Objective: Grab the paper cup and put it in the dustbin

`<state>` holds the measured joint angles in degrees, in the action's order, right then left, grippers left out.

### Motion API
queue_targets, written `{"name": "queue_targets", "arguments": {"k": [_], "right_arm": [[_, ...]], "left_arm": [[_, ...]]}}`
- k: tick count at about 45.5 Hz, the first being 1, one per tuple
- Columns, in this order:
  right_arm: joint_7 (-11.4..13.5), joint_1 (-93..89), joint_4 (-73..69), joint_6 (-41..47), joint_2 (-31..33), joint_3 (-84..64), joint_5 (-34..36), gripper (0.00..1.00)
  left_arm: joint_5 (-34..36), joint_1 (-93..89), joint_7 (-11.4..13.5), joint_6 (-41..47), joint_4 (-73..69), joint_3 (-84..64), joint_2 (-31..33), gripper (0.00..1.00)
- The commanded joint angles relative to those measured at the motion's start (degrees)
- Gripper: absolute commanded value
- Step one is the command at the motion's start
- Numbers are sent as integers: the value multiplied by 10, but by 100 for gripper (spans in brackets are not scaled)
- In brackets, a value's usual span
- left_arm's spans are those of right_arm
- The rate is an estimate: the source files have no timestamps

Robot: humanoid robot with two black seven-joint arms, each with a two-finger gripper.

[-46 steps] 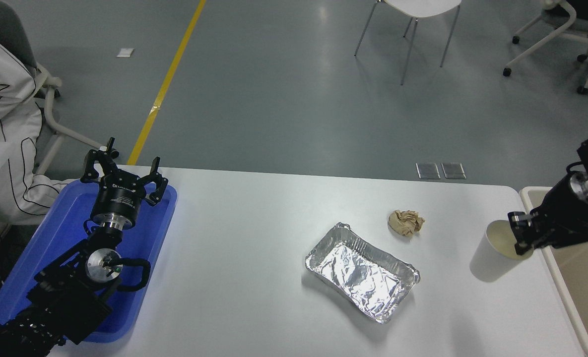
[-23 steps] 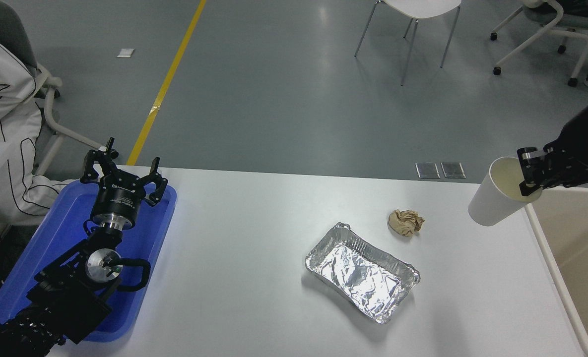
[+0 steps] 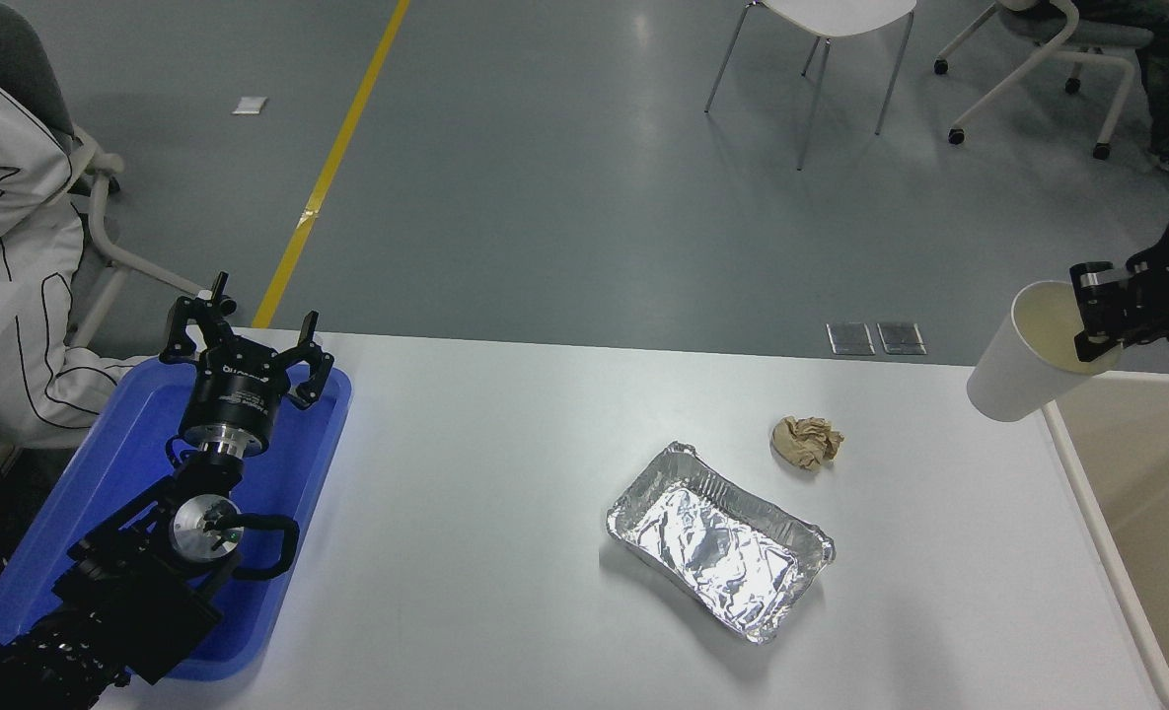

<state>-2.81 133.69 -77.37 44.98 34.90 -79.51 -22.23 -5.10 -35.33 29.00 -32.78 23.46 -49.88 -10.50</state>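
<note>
Right gripper [image 3: 1095,314] jaws pinch paper cup [image 3: 1023,367] beside dustbin [image 3: 1087,498] rim.

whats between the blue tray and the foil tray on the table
Nothing: in the head view the white table is bare between the blue tray and the foil tray.

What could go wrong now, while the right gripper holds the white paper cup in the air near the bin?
The right gripper pinches only the rim of the small white paper cup, which hangs tilted, so it might slip or crush. The cup appears to be over the corner of the white table, at the rim of the large beige plastic dustbin, so an early release could miss the bin.
</note>
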Motion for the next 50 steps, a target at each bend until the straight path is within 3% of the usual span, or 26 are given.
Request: {"name": "queue_targets", "arguments": {"k": [1,11,19,33,50], "right_arm": [[0,3,3,0,24,-50,1,0],[0,8,14,0,52,-97,-4,0],[1,16,28,0,139,-103,-42,0],[1,5,79,0,221,-117,-98,0],[1,-222,210,0,230,28,-93,0]], "left_arm": [[0,0,0,0,0,0,-1,100],[0,1,0,0,0,0,-1,100],[-1,1,0,1,-1,0,-1,100],[0,1,0,1,-1,0,-1,100],[0,1,0,1,-1,0,-1,100]]}}
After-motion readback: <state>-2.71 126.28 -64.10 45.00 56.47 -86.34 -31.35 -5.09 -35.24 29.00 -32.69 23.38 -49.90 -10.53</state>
